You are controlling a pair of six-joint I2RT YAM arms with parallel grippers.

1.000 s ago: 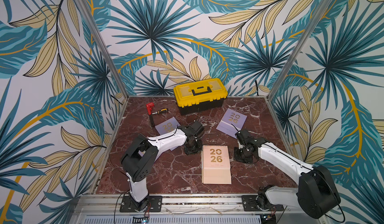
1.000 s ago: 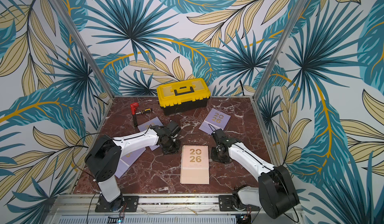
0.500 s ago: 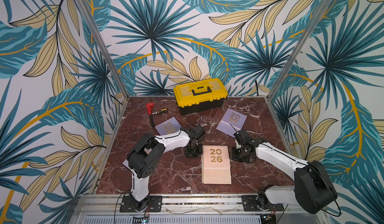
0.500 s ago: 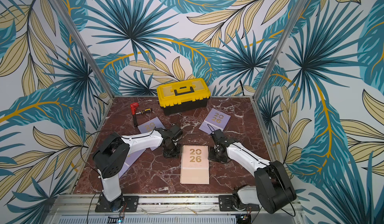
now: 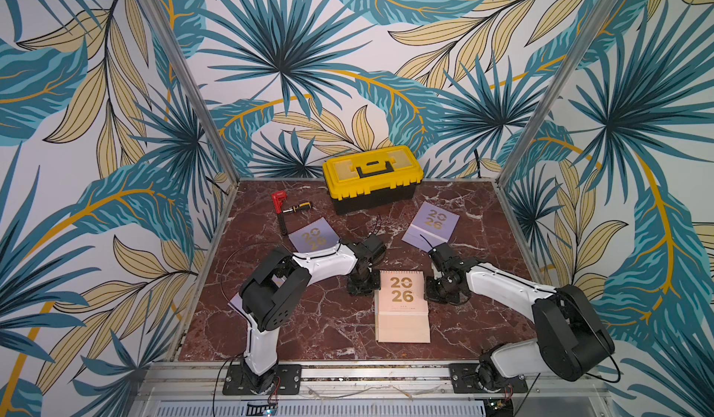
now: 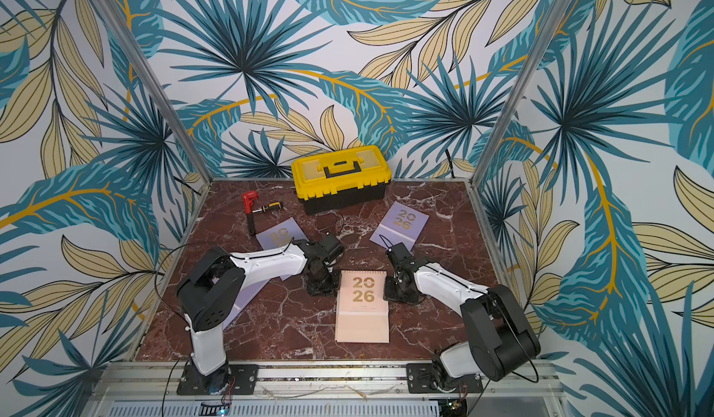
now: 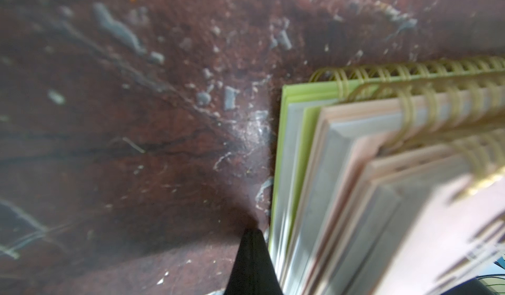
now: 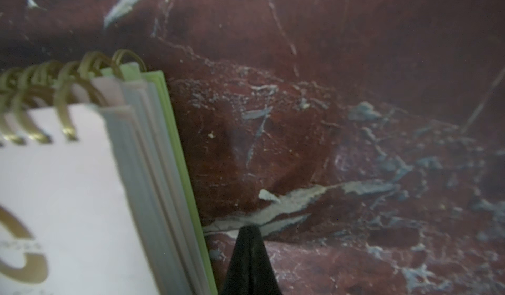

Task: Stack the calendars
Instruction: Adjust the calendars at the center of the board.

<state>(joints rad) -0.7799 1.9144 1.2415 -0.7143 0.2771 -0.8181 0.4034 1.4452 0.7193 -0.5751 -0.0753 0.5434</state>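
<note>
A stack of calendars (image 5: pixel 402 303) (image 6: pixel 362 307) lies mid-table in both top views, with a peach-pink "2026" cover on top. Both wrist views show a lime green calendar (image 7: pixel 300 91) (image 8: pixel 175 132) at the bottom and peach-pink ones above. My left gripper (image 5: pixel 363 285) (image 7: pixel 252 236) is shut, tip down on the marble, right beside the stack's left edge. At the stack's right edge my right gripper (image 5: pixel 438 291) (image 8: pixel 247 232) is shut, a small gap away. Neither holds anything. Lavender calendars lie apart: one back left (image 5: pixel 313 237), one back right (image 5: pixel 432 222), one partly hidden under the left arm (image 6: pixel 239 303).
A yellow-and-black toolbox (image 5: pixel 373 175) stands at the back wall. A red tool (image 5: pixel 279 199) and a screwdriver (image 5: pixel 295 207) lie back left. Metal frame posts and patterned walls close in the marble table (image 5: pixel 320 330) on three sides.
The right gripper has shut. Both grippers have moved in towards the stack's sides and down to the table. The calendars have not visibly moved.
</note>
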